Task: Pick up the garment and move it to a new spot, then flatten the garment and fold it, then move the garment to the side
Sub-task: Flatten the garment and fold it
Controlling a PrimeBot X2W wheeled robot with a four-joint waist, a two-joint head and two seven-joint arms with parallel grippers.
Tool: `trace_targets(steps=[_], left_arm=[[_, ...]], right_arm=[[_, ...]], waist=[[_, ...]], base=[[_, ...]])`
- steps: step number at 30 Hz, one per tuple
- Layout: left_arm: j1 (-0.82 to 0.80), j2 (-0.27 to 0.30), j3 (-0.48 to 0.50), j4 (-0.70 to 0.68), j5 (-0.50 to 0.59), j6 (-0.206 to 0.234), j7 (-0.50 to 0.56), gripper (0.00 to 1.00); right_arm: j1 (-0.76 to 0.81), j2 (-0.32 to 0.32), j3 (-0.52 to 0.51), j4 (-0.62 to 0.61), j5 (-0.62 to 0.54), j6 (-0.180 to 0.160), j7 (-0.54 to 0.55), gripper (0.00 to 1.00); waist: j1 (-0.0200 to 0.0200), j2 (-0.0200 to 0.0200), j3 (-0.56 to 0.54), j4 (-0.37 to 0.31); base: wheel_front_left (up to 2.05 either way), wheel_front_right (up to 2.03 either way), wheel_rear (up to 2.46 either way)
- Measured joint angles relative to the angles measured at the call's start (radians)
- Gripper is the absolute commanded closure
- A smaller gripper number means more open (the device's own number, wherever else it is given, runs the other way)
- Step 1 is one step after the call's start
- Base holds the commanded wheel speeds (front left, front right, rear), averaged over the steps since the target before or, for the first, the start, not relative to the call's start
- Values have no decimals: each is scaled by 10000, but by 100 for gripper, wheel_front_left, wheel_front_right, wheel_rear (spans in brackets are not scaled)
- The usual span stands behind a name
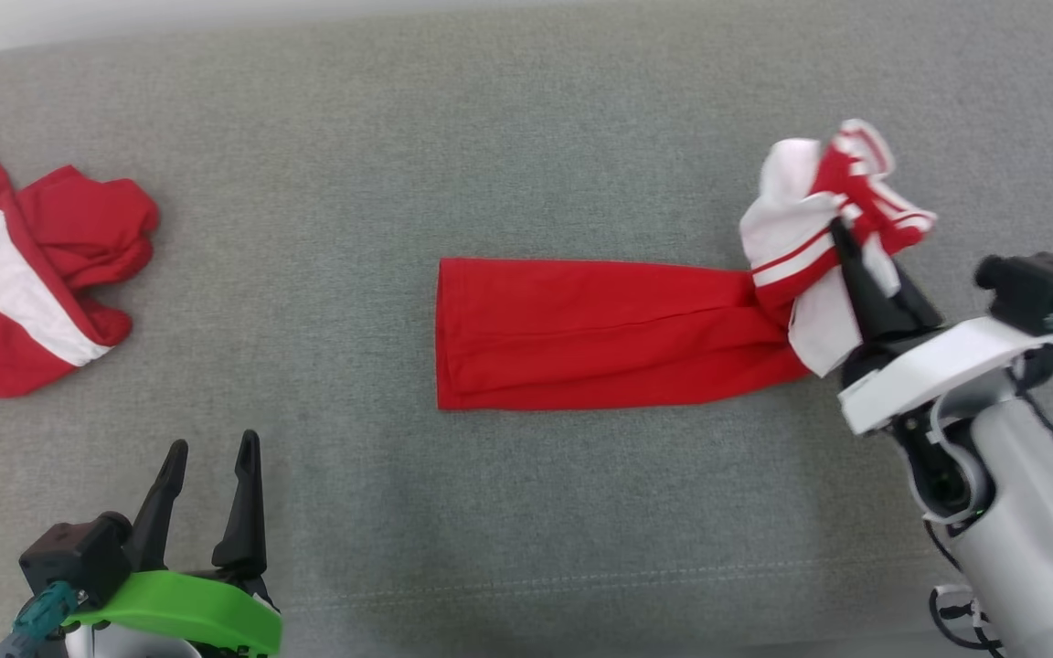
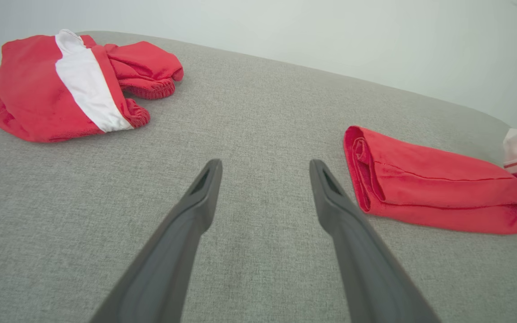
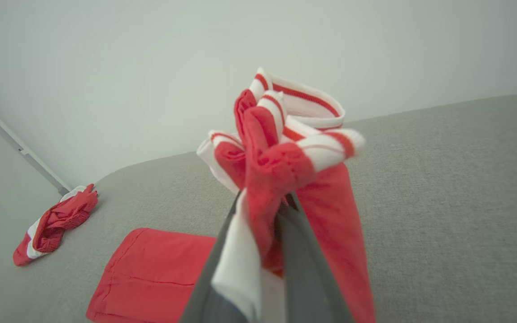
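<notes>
Pinches with right gripper (image 1: pixel 843 239) the bunched, white-striped right end of the long folded red garment (image 1: pixel 600 334), lifted; holds left gripper (image 1: pixel 214 443) spread at near left.

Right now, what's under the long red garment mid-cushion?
The garment lies flat on the grey cushion. Its striped end is lifted, pinched by the right gripper. Anything beneath the flat cloth is covered.

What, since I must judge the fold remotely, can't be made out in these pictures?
- Right gripper fingertips: head and right wrist views, partly buried in the garment's bunched striped end.
- Garment's lifted end: left wrist view, cut off by the right edge.
- Other garment: head view, cut off by the left edge.
- Layers inside the fold: every view, covered by the top layer.
</notes>
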Motion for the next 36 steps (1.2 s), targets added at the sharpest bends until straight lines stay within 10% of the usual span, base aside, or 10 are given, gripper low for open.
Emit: trace_targets(steps=[16,36], left_arm=[[-69,-410,-332,230,-301,-178,-104,0],[-632,-834,-395,717,-468,-387,-414,0]], right_arm=[[-1045,648,2966,-924,-2504,-238,1933,100],[-1428,926,3777,-107,-3150,-516,3407,100]], waist=[[0,0,-316,1129],[0,0,-81,2389]], base=[[0,0,0],[0,0,0]])
